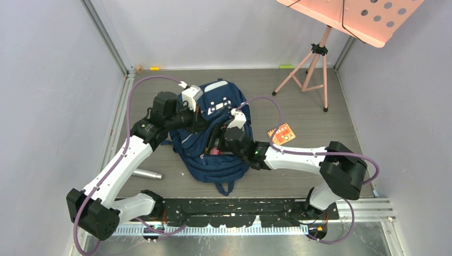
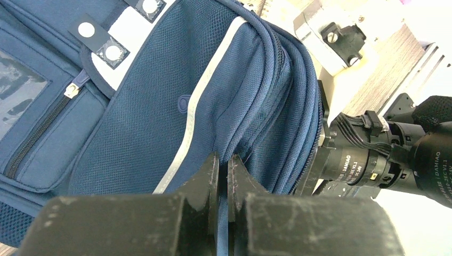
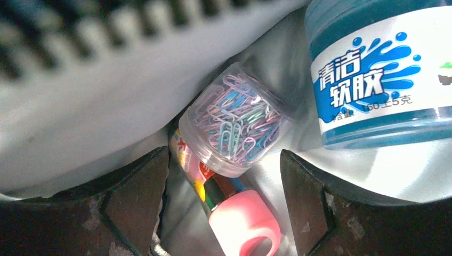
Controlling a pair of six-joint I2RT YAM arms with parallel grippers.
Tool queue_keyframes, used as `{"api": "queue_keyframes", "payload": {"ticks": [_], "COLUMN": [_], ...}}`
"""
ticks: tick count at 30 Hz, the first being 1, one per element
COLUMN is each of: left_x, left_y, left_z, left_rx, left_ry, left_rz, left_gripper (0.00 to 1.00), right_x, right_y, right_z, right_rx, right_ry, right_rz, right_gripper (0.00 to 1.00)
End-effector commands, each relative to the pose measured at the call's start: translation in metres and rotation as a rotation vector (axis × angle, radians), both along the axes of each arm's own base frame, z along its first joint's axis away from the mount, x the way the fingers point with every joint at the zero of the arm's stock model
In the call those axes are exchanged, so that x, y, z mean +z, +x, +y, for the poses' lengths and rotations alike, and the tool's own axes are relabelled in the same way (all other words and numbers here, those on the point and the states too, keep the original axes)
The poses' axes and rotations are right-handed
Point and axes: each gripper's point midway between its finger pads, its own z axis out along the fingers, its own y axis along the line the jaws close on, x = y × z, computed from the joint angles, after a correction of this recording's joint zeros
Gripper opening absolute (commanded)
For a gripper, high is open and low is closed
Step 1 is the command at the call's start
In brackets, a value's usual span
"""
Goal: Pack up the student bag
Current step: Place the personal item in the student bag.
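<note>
Your student bag (image 1: pixel 214 160) lies flat in the middle of the table (image 1: pixel 330 114), between the two arms, with its top opening gaping. The left gripper (image 2: pixel 224 166) sits right at the bag's left rim, fingers pressed together, tips against the navy mesh beside the pale stripe. You cannot tell from the left wrist view whether a fold of fabric is pinched between them.

Your right gripper (image 3: pixel 224 157) is down inside the opening, and its fingers (image 3: pixel 139 205) stand wide apart, grasping nothing. Between them, against the grey lining (image 3: pixel 74 128), lies a clear jar of pastel paper clips (image 3: pixel 234 125), tilted and touching neither finger. Just under it pokes out a pink cap (image 3: pixel 242 226). Up to the right rests a blue tub (image 3: pixel 378 69) with a white splash label.

Out on the table, a silver cylinder (image 1: pixel 147 174) lies left of the bag, an orange card (image 1: pixel 281 133) right of it, and a pink stand (image 1: pixel 319 64) occupies the far corner.
</note>
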Motion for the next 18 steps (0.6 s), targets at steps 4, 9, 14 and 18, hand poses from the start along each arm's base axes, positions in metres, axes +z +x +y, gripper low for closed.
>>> {"api": "queue_keyframes", "payload": {"ticks": [4, 9, 14, 18], "left_x": [0.031, 0.026, 0.013, -0.006], "left_y": [0.016, 0.018, 0.016, 0.01], "left_z": [0.0, 0.0, -0.008, -0.019], "left_rx": [0.038, 0.043, 0.015, -0.028], "left_ry": [-0.038, -0.031, 0.022, 0.115], "left_rz": [-0.116, -0.099, -0.079, -0.054], "left_gripper": [0.0, 0.0, 0.0, 0.0], "right_x": [0.043, 0.05, 0.04, 0.048], "right_y": [-0.019, -0.035, -0.041, -0.042], "right_z": [-0.01, -0.044, -0.098, -0.141], "right_rx": [0.038, 0.023, -0.079, -0.17], "right_ry": [0.001, -0.031, -0.141, -0.202], "right_rz": [-0.101, -0.097, -0.082, -0.114], "right_gripper": [0.82, 0.82, 0.79, 0.8]}}
